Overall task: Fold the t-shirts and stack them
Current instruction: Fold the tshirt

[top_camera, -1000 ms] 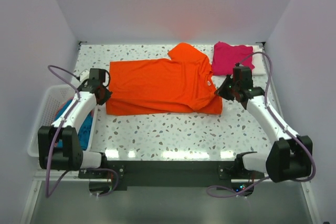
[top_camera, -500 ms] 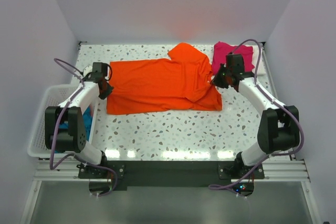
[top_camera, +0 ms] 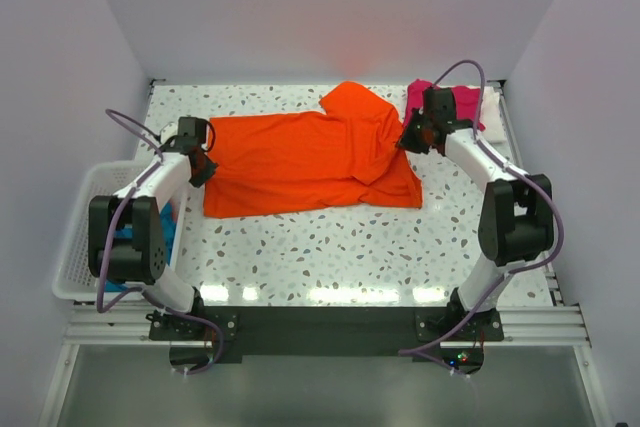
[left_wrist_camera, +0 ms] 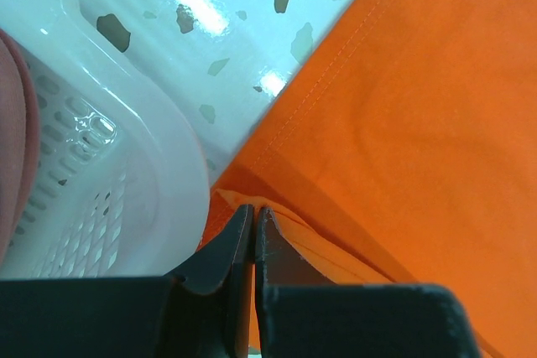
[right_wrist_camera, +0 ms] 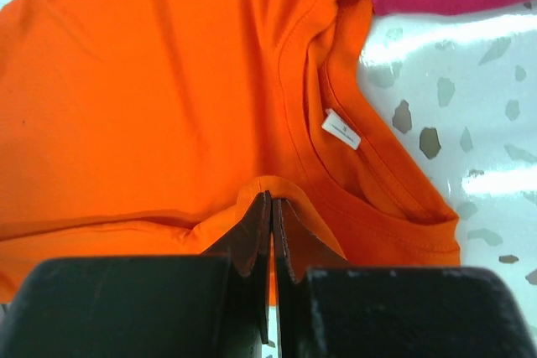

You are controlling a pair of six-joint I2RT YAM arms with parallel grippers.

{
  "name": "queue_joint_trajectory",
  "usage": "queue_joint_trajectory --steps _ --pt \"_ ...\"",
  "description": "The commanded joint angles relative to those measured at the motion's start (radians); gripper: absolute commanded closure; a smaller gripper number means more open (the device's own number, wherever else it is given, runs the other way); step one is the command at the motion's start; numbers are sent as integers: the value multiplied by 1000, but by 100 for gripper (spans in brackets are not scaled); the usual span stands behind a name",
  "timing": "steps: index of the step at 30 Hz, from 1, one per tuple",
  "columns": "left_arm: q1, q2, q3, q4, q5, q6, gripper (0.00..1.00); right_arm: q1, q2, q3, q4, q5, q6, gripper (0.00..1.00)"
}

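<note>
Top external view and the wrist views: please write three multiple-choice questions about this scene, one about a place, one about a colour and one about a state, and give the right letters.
1. Where does the magenta-pink t-shirt lie?
A. at the far right corner of the table, next to the orange t-shirt
B. inside the white basket
C. at the near edge, between the arm bases

2. Seen from above, what colour is the cloth in the white basket?
A. yellow
B. teal-blue
C. black

3. How is the right gripper?
A. open wide
B. shut on the magenta-pink t-shirt
C. shut on a fold of the orange t-shirt

Answers: 1 A, the pink cloth lies by the orange collar at the far right. 2 B, teal-blue cloth shows behind the basket wall. 3 C, the right wrist view shows the fingers together with orange cloth tented at their tips.
</note>
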Motion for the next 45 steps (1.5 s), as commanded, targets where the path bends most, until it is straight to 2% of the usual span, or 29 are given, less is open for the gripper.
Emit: queue_joint_trajectory --steps 1,4,5,16,18,19,20,21,22,24,25,26,28,31,35,38,41,45 --pt "20 16 10 18 -43 3 97 -1 36 100 34 -3 -34 100" --pt "20 5 -8 20 -44 -7 100 1 67 134 20 4 -43 100" --pt "45 -1 -13 23 -44 -8 100 -1 71 139 19 7 -49 100" --pt "61 4 -28 50 -24 13 100 2 136 192 19 -20 -72 100" --pt "61 7 -28 73 -3 24 98 2 165 217 14 -28 -77 100" --pt "61 11 -20 75 3 29 90 1 174 226 11 -32 -80 98" --pt "61 11 -14 80 20 44 85 1 197 238 7 -32 -82 90" --pt "63 13 -5 87 31 53 79 1 208 258 -4 -32 -83 77" --pt "63 13 10 89 46 73 66 2 216 270 -9 -32 -85 60" --pt "61 2 21 106 71 95 52 1 220 293 -22 -23 -92 47" --pt "61 -16 24 109 80 110 39 1 213 293 -27 -20 -95 38" --pt "61 -28 23 110 92 115 35 2 203 292 -29 -17 -97 36" --pt "58 -65 12 112 99 125 30 8 159 258 -27 0 -100 34" --pt "55 -123 -20 75 88 113 28 31 81 150 -15 29 -89 34" --pt "32 -205 -106 60 71 92 28 97 -7 -79 66 67 -43 44" --pt "-22 -254 -171 63 62 75 30 137 -22 -160 151 86 -17 44" --pt "-75 -280 -223 75 53 53 34 163 4 -173 194 92 4 44" --pt "-92 -276 -247 90 57 58 39 182 58 -141 212 96 23 44"
